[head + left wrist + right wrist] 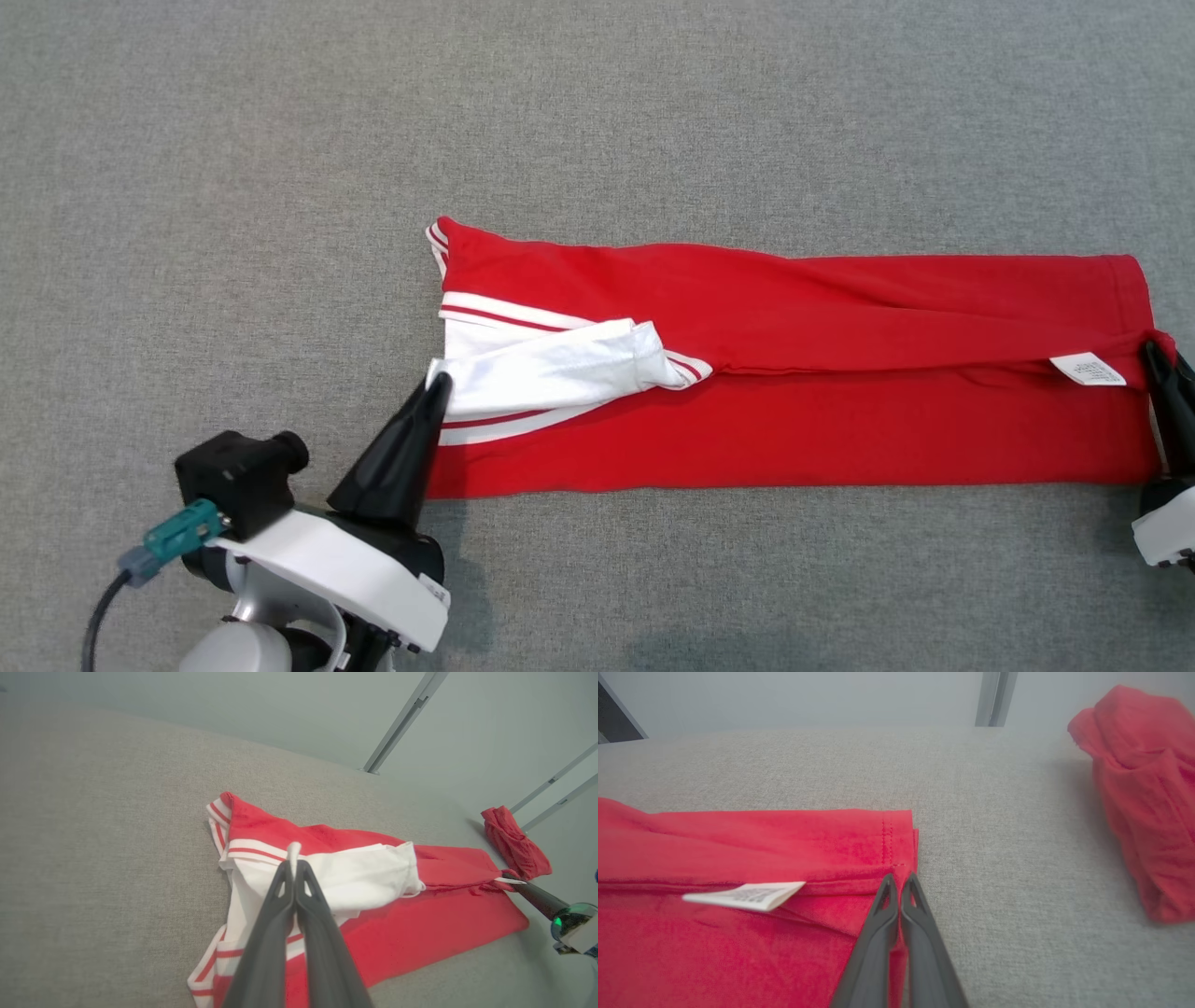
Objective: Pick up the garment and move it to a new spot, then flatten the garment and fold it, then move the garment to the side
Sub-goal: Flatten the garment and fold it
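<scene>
Looks like you're mid-fold: garment (840, 308) lies in a long strip, left hand (439, 384) and right hand (1156, 351) pinching its ends; side move to go.

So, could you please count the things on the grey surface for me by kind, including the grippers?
garment, red with white sleeve and stripes, laid out long: 1
bunched red cloth, lying apart from it: 1
grippers, the left gripper shut on the white sleeve and the right gripper shut on the far hem: 2
Total: 4
</scene>
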Robot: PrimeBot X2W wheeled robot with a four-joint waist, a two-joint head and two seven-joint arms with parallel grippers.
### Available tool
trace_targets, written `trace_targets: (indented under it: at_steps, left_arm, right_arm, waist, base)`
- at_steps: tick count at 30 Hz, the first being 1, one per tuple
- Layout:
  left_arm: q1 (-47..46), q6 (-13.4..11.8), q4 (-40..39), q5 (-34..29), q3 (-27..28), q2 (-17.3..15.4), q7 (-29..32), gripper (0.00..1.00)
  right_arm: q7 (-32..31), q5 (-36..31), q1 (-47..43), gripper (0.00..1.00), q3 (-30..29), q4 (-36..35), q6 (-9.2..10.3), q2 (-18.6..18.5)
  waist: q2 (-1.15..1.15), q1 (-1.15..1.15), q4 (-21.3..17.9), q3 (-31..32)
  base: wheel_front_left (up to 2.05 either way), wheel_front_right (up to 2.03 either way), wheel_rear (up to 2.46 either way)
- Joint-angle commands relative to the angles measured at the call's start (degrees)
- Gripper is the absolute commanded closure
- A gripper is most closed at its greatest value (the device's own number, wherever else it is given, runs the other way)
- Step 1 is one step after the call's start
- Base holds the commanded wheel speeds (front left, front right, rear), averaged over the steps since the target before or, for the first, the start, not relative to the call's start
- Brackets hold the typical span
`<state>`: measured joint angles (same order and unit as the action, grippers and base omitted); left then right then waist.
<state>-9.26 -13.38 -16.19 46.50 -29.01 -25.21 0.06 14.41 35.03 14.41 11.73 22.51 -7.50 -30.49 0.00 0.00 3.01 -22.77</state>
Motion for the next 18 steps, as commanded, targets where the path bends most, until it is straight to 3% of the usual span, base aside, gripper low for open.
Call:
trace_targets:
  at_steps: [1, 5, 6, 9, 10, 11, 12, 18]
  left_arm:
    - [-0.3, -0.64, -0.74, -0.25, 1.56, -1.37, 0.18, 1.0]
    - [-0.97, -0.34, 2.53, -1.22, -0.63, -0.18, 0.45, 1.0]
    - [-1.26, -0.25, 3.5, -1.64, -1.17, 0.09, 0.41, 1.0]
    - [-1.87, -0.02, 6.32, -2.47, -2.39, 0.72, 0.35, 1.0]
    - [-2.05, -0.05, 7.16, -2.72, -2.64, 0.87, 0.32, 0.84]
    - [-2.23, -0.12, 7.93, -2.95, -2.8, 1.0, 0.24, 0.68]
    - [-2.41, -0.34, 8.68, -3.25, -2.83, 1.07, 0.08, 0.0]
    - [-2.94, -1.98, 11.43, -5.28, -1.16, 0.85, -3.6, 0.0]
  right_arm:
    - [0.59, -0.29, -1.54, 1.0, 0.86, -0.94, 0.01, -1.52]
    - [0.12, 0.2, -1.22, 1.0, 1.71, -0.45, 0.01, -1.35]
    - [-0.11, 0.48, -1.12, 0.93, 1.91, -0.23, 0.01, -1.29]
    - [-0.79, 1.24, -1.0, 0.54, 2.48, 0.25, 0.01, -1.09]
    - [-1.05, 1.48, -1.01, 0.17, 2.62, 0.43, 0.01, -1.07]
    - [-1.23, 1.55, -1.03, 0.0, 2.88, 0.51, 0.01, -1.15]
    - [-1.17, 1.57, -1.02, 0.0, 2.82, 0.64, 0.01, -1.19]
    - [0.22, -0.54, -1.57, 0.0, -1.13, 0.8, 0.01, -0.67]
  waist:
    - [0.0, 0.0, 0.03, -0.06]
    - [0.0, 0.0, 0.01, -0.23]
    - [0.0, 0.0, -0.03, -0.26]
    - [0.0, 0.0, -0.2, -0.25]
    - [0.0, 0.0, -0.25, -0.21]
    - [0.0, 0.0, -0.28, -0.13]
    - [0.0, 0.0, -0.34, -0.03]
    - [0.0, 0.0, -0.81, 1.93]
  base:
    - [0.0, 0.0, 0.0]
    - [0.0, 0.0, 0.0]
    - [0.0, 0.0, 0.0]
    - [0.0, 0.0, 0.0]
    - [0.0, 0.0, 0.0]
    - [0.0, 0.0, 0.0]
    - [0.0, 0.0, 0.0]
    - [0.0, 0.0, 0.0]
